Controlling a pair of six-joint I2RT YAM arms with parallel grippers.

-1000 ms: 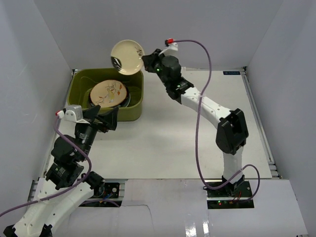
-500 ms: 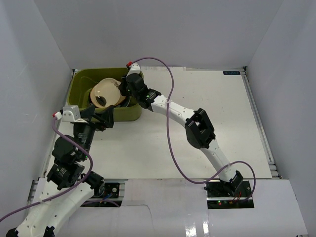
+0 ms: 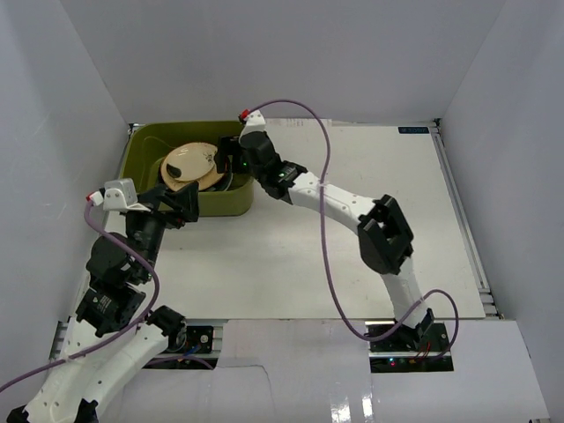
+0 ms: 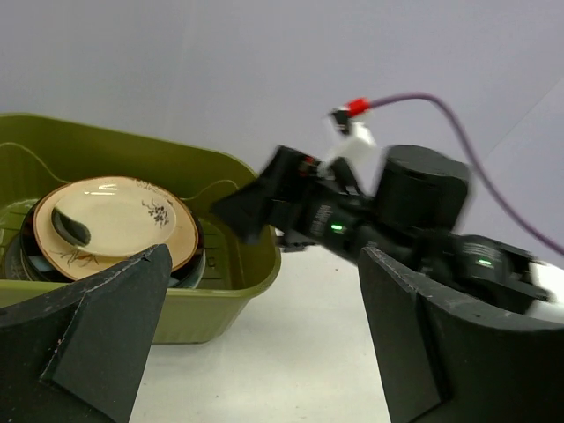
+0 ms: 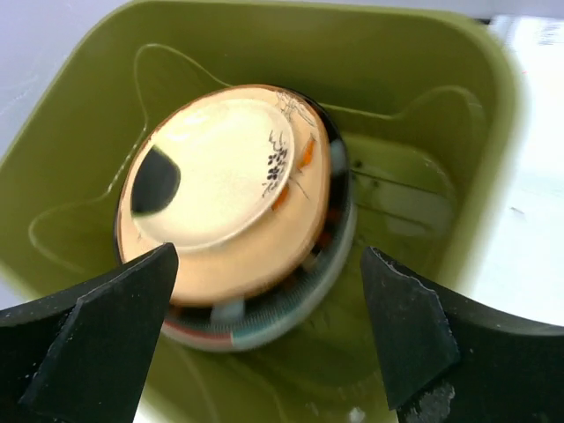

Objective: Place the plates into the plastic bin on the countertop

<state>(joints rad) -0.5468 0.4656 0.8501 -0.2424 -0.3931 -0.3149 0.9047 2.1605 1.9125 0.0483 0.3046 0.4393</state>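
Note:
The olive-green plastic bin (image 3: 176, 130) stands at the far left of the white countertop (image 3: 352, 238). Several plates (image 3: 196, 166) lie stacked in it. A small cream plate (image 5: 216, 167) with a dark blot lies on top, over a larger cream one and a red-and-teal rim (image 5: 220, 335). My right gripper (image 3: 231, 164) hangs open over the bin's right half (image 5: 269, 348), nothing between its fingers (image 5: 97, 344). My left gripper (image 3: 181, 204) is open just outside the bin's near wall (image 4: 211, 291), empty (image 4: 264, 352). It looks at the stack (image 4: 115, 225) and the right gripper (image 4: 260, 207).
White walls close in the back and both sides. A metal rail (image 3: 467, 238) runs along the countertop's right edge. The right arm (image 3: 352, 207) stretches diagonally across the middle, its purple cable (image 3: 322, 176) looping above it.
The right arm swung down from the back wall with the small cream plate, set it on the stack and opened its jaws. The left gripper drifted slightly left.

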